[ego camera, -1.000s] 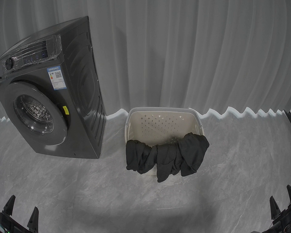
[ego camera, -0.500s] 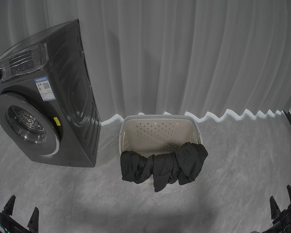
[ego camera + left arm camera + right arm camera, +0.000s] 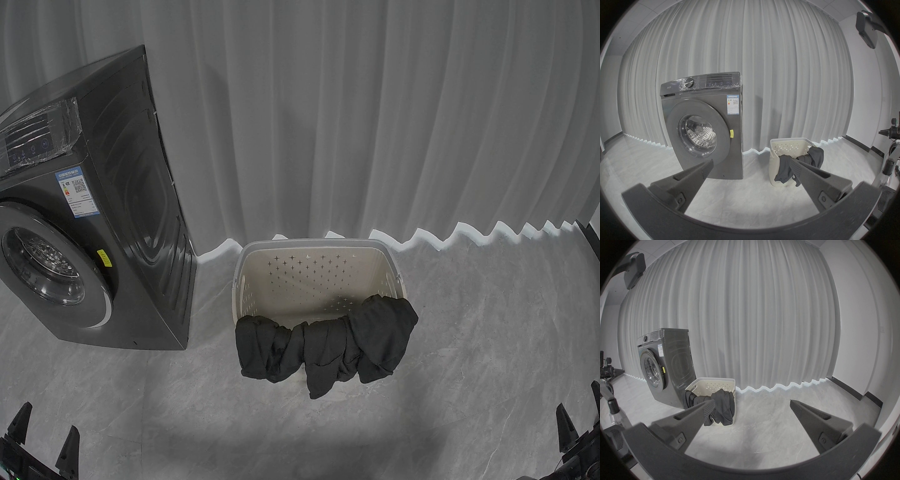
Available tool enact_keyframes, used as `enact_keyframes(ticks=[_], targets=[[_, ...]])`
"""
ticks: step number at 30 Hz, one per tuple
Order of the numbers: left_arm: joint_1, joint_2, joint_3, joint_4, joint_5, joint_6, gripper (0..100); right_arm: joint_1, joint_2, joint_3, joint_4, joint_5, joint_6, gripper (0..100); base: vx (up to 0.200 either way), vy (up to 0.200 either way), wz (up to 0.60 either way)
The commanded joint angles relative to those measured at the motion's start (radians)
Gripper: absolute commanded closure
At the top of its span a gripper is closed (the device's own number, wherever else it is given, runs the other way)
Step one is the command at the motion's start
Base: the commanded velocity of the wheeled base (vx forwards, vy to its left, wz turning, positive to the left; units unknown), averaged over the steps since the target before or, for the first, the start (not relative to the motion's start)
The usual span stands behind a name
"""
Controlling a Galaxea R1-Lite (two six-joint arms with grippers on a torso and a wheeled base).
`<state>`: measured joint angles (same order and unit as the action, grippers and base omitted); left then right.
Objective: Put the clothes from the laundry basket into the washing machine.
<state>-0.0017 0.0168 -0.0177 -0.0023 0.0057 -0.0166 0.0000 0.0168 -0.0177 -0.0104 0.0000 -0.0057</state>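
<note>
A cream laundry basket [image 3: 315,275] stands on the floor in the middle of the head view, with dark clothes [image 3: 325,347] draped over its near rim. To its left is the dark grey washing machine [image 3: 81,206], its round door shut [image 3: 47,269]. My left gripper [image 3: 42,431] is open at the lower left corner, far from the basket. My right gripper [image 3: 578,415] is open at the lower right corner. The left wrist view looks at the washing machine [image 3: 704,125] and basket [image 3: 790,150] beyond my open left gripper [image 3: 751,167]. The right wrist view has the basket [image 3: 712,387] and clothes [image 3: 720,405] past my open right gripper [image 3: 751,407].
White curtains [image 3: 350,119] hang behind the basket and machine. Grey marble-patterned floor [image 3: 487,350] spreads open to the right of the basket and between me and it. A wall with a dark skirting [image 3: 850,387] lies far right.
The whole head view has shifted: washing machine and basket sit further left and lower in the picture, so the camera moved. Both grippers hold the same place and stay open.
</note>
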Motion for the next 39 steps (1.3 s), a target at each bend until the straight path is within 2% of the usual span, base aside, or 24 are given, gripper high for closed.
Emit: enact_keyframes(ticks=[1,10,19,31,39], targets=[[0.000,-0.017,0.016,-0.001,0.000,0.000,0,0.000,-0.017,0.018,0.000,0.000,0.000,0,0.200,0.000,0.00],[0.000,-0.017,0.016,-0.001,-0.003,0.004,0,0.000,-0.017,0.018,0.000,0.002,0.000,0,0.200,0.000,0.00],[0.000,-0.015,0.016,0.001,-0.003,0.006,0,0.000,-0.017,0.018,0.000,0.002,0.000,0,0.000,0.000,0.00],[0.000,-0.017,0.016,-0.001,-0.004,0.007,0,0.000,-0.017,0.018,0.000,0.000,0.000,0,0.200,0.000,0.00],[0.000,-0.015,0.016,-0.001,-0.004,0.009,0,0.000,-0.017,0.018,0.000,0.000,0.000,0,0.000,0.000,0.00]])
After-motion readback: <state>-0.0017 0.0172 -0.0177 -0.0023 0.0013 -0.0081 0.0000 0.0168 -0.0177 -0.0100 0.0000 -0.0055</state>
